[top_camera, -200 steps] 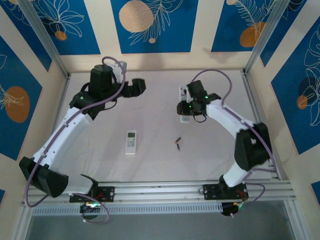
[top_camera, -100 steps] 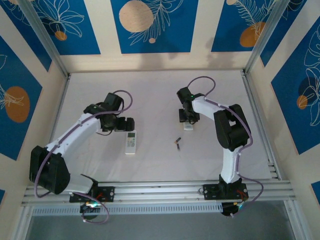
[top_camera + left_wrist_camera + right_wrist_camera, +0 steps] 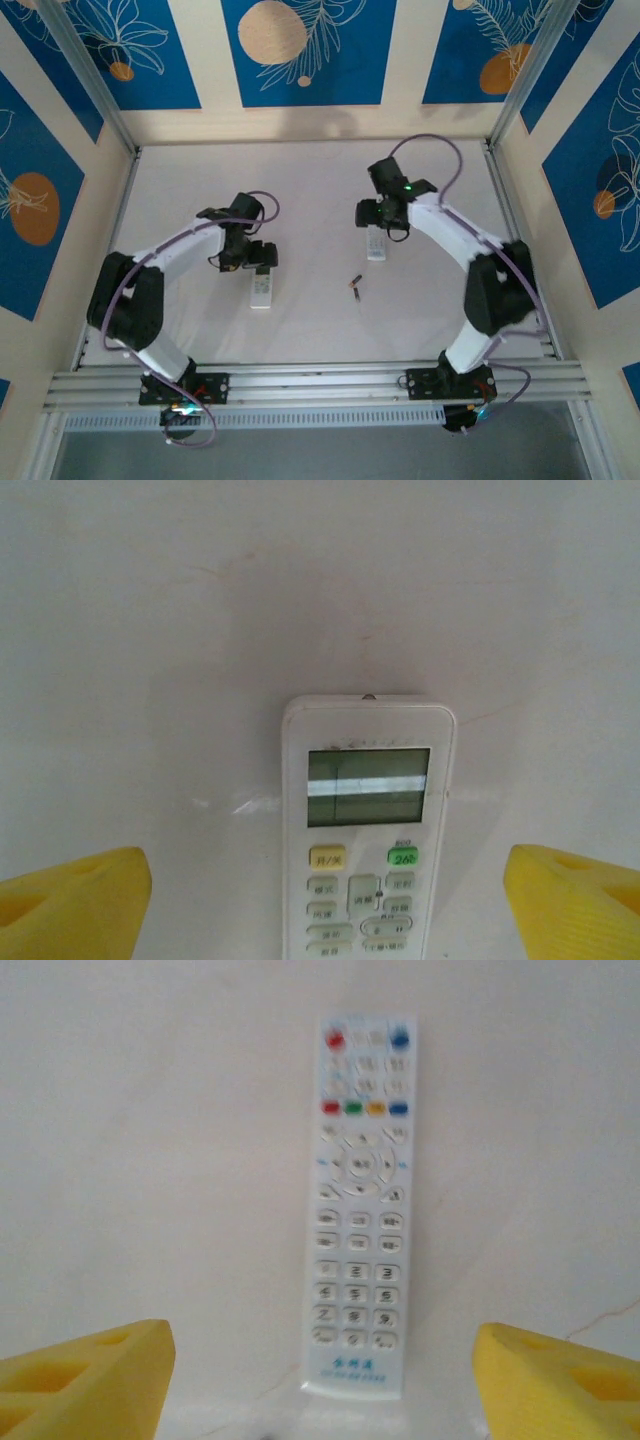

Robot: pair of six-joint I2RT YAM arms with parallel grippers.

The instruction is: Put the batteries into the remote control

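Two white remotes lie face up on the table. A short one with a display (image 3: 261,290) (image 3: 367,825) lies at the left, its top end between my left gripper's (image 3: 258,256) (image 3: 325,905) yellow fingertips (image 3: 75,900). That gripper stands open just above it, touching nothing. A long, many-buttoned remote (image 3: 376,246) (image 3: 360,1210) lies at the right. My right gripper (image 3: 368,214) (image 3: 320,1380) hovers open over it, the fingertips (image 3: 560,1380) well apart from it. The batteries (image 3: 354,286), tiny dark cells, lie between the remotes, nearer the front.
The white table (image 3: 310,200) is fenced by a metal frame, with a rail (image 3: 320,380) along the front edge and patterned blue walls around. Bare surface stretches behind and in front of both remotes.
My left arm has swung from the back left down over the short remote. My right gripper has opened wider above the long remote, which lies free on the table.
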